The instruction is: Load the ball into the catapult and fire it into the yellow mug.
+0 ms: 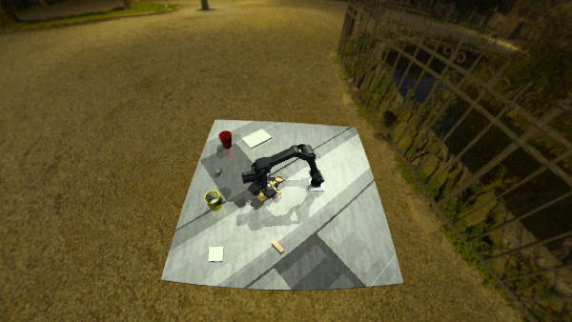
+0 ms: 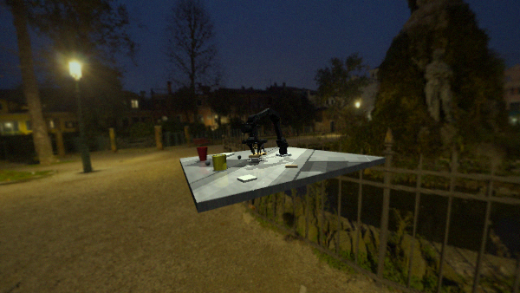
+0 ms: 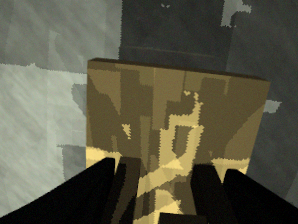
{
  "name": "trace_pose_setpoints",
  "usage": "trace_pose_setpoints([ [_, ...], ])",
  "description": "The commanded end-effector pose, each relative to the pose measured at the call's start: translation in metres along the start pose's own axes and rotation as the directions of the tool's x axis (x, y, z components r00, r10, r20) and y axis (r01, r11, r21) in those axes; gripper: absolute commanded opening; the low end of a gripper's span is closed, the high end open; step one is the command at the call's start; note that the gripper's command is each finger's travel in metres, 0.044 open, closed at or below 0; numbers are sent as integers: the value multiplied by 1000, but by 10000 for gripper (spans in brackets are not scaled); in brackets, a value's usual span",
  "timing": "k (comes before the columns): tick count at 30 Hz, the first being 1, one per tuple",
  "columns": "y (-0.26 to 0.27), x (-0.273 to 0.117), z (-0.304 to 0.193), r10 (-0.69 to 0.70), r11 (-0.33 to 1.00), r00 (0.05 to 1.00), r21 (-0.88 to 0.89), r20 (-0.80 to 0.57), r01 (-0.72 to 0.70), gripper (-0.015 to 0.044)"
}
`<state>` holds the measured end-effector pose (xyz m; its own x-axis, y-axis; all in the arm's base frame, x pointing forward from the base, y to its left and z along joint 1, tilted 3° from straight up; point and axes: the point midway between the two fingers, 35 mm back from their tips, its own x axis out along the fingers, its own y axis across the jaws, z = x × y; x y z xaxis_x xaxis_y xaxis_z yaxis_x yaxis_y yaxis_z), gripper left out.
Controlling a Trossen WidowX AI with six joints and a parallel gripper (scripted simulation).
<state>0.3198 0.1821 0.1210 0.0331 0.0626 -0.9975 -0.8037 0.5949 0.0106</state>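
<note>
The wooden catapult point(image 1: 278, 179) point(image 3: 104, 100) stands near the middle of the table, partly hidden under the arm. Its flat base fills much of the wrist view, with upright parts between my fingers. My gripper point(image 1: 263, 191) point(image 2: 256, 148) point(image 3: 169, 172) points down and is shut on the catapult, one finger on each side. The yellow mug point(image 1: 214, 206) point(image 2: 219, 163) stands upright near the left edge. A small grey ball point(image 1: 217, 171) point(image 2: 207, 163) lies on the table between the two mugs. Whether anything lies in the catapult's cup cannot be told.
A red mug point(image 1: 226, 139) point(image 2: 202, 153) stands at the far left. A pale slab point(image 1: 256, 138) lies beside it, and a smaller pale square point(image 1: 215, 253) point(image 2: 247, 178) lies near the front. A small wooden block point(image 1: 277, 247) point(image 2: 291, 166) lies toward the front. A small dark round thing point(image 2: 239, 157) is unclear.
</note>
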Motion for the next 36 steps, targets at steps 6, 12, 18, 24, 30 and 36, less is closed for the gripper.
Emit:
trace_pose_setpoints([
  [6,-8,-3,3,-8,956,1000,294,8,5,0],
  [12,-19,-3,2,-10,900,1000,436,7,5,0],
  [18,-21,-2,2,-10,898,1000,439,7,6,0],
  [24,-22,7,2,-10,898,1000,439,7,6,0],
  [30,-22,17,3,-10,898,1000,439,7,6,0],
  [36,-23,27,3,-10,898,1000,439,7,6,0],
])
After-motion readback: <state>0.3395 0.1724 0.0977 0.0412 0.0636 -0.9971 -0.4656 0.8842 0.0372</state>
